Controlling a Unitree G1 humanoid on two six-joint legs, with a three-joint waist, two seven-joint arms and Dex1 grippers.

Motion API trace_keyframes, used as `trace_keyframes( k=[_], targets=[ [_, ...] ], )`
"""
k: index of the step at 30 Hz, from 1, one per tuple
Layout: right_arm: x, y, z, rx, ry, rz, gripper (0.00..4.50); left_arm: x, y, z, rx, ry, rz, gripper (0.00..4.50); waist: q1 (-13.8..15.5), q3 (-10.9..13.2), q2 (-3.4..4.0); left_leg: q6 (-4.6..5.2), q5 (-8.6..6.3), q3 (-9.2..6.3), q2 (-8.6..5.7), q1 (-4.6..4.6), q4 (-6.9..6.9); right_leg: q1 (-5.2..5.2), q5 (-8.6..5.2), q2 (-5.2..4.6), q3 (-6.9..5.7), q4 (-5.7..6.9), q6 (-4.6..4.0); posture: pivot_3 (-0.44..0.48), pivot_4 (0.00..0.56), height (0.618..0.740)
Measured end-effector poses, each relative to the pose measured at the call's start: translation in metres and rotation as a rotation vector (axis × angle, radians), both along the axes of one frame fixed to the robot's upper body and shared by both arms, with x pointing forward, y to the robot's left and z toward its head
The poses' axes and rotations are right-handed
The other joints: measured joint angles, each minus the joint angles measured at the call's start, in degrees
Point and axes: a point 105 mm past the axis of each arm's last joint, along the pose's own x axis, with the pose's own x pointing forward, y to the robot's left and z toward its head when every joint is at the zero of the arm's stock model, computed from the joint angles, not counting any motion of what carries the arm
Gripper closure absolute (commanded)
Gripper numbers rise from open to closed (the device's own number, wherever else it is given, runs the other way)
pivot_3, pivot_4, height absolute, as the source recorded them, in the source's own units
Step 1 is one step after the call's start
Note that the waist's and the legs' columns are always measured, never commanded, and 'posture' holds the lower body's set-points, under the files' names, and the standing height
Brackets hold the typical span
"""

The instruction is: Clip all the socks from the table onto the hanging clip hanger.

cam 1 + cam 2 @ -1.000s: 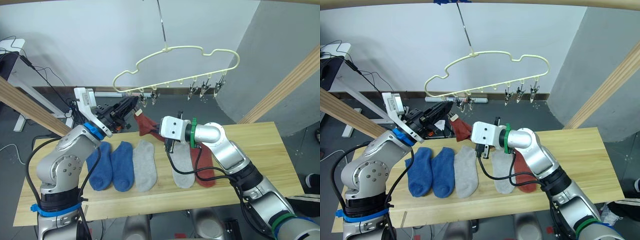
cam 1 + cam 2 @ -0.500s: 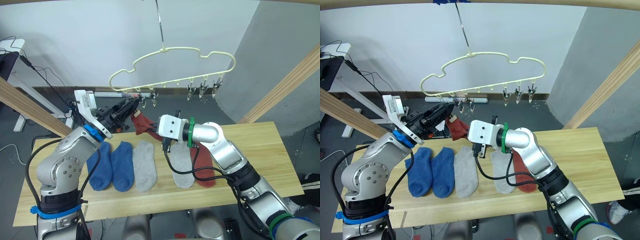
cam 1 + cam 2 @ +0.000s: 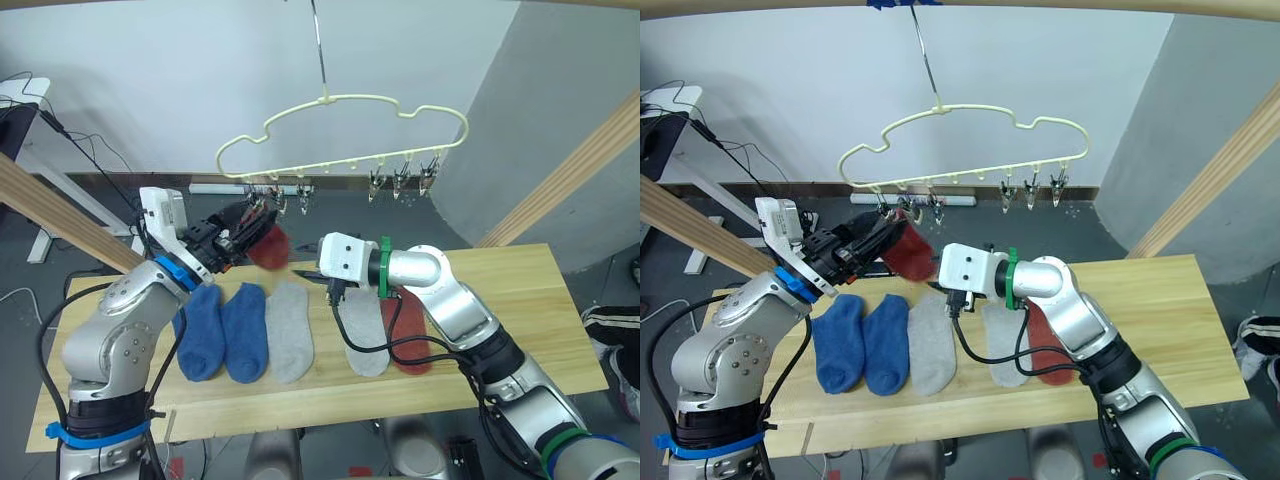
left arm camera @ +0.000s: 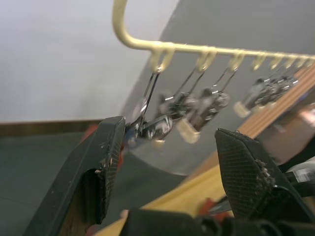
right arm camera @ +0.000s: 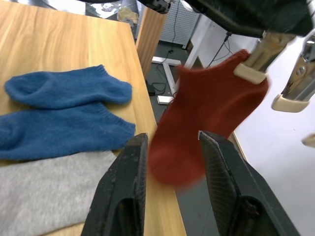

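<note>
Your left gripper point(image 4: 167, 142) had its fingers spread around the end clip point(image 4: 152, 129) of the clip hanger point(image 3: 340, 110), gripping nothing. A rust sock point(image 5: 206, 123) hung from that clip. Your right gripper point(image 5: 170, 162) was parted and empty beside it. Five socks point(image 3: 245, 330) lay on the counter point(image 3: 540, 300).

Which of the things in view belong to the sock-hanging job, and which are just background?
Job: clip hanger; red sock on a clip; red sock on the table; two blue socks; two grey socks; table.

Background: wooden poles; cables on the floor; white desk.
</note>
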Motion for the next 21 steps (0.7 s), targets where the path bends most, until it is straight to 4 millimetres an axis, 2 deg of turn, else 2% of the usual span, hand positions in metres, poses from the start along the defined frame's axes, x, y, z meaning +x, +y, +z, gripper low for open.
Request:
trace_keyframes(
  k=[2, 7, 14, 21],
  targets=[
    [-0.003, -0.01, 0.003, -0.001, 0.008, -0.005, 2.74, -0.001, 0.0, -0.003, 0.046, -0.037, 0.019, 1.29, 0.1, 0.0, 0.01, 0.0, 0.0, 0.0, 0.0, -0.03, 0.0, 0.0, 0.0, -0.01, 0.0, -0.03, 0.0, -0.26, 0.34, 0.74],
    [-0.013, -0.049, 0.015, 0.02, 0.063, -0.029, 2.74, -0.007, -0.01, 0.005, 0.084, -0.177, 0.077, 1.29, 0.2, 0.0, 0.01, 0.01, 0.0, -0.02, -0.02, -0.09, 0.02, 0.01, 0.01, -0.03, -0.02, -0.06, 0.0, -0.266, 0.341, 0.74],
    [-0.026, -0.103, 0.052, 0.142, 0.17, -0.088, 2.74, -0.009, -0.022, 0.004, 0.063, -0.253, 0.193, 1.29, 0.0, 0.0, 0.01, 0.02, 0.0, 0.02, 0.0, -0.1, 0.04, 0.01, 0.01, 0.03, -0.01, -0.01, -0.02, -0.28, 0.341, 0.74],
    [-0.043, -0.123, 0.062, 0.206, 0.275, -0.114, 2.74, -0.013, -0.037, -0.004, 0.032, -0.24, 0.196, 1.29, 0.0, 0.0, 0.01, 0.03, 0.0, 0.05, 0.0, -0.15, 0.1, 0.02, 0.02, 0.06, 0.01, -0.02, -0.01, -0.298, 0.344, 0.74]
  ],
)
